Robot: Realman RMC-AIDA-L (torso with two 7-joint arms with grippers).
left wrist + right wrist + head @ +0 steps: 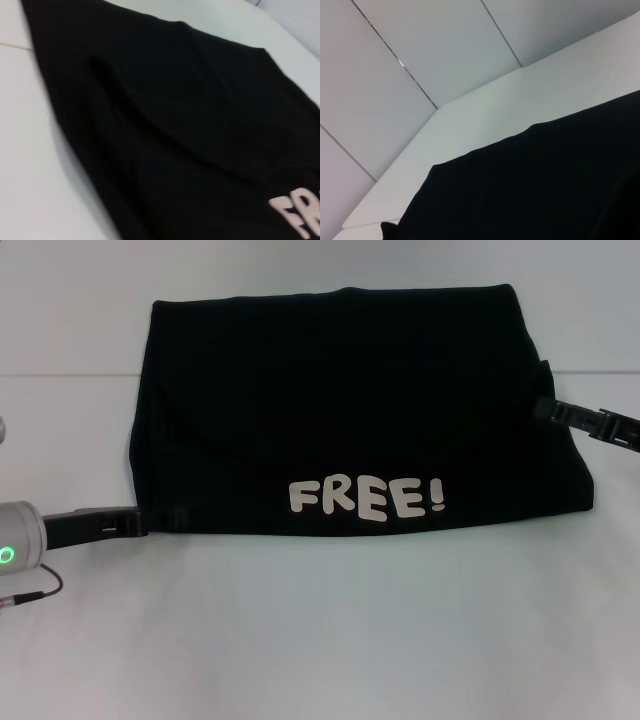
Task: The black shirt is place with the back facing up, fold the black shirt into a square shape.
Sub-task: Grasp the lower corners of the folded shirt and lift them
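Shirt [350,410] lies folded on the table [320,640], "FREE!" near its front edge. Left gripper [160,521] and right gripper [545,408] touch its sides; finger state cannot be told.

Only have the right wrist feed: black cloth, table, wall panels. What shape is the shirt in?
Observer: The black shirt lies flat as a wide rectangle, not a square.
Operator: Any print showing?
Observer: Yes, white "FREE!" lettering faces up along the near edge.
Operator: Where are the arms?
Observer: The left end effector is at the shirt's near left corner, and the right end effector is at its right edge, farther back.
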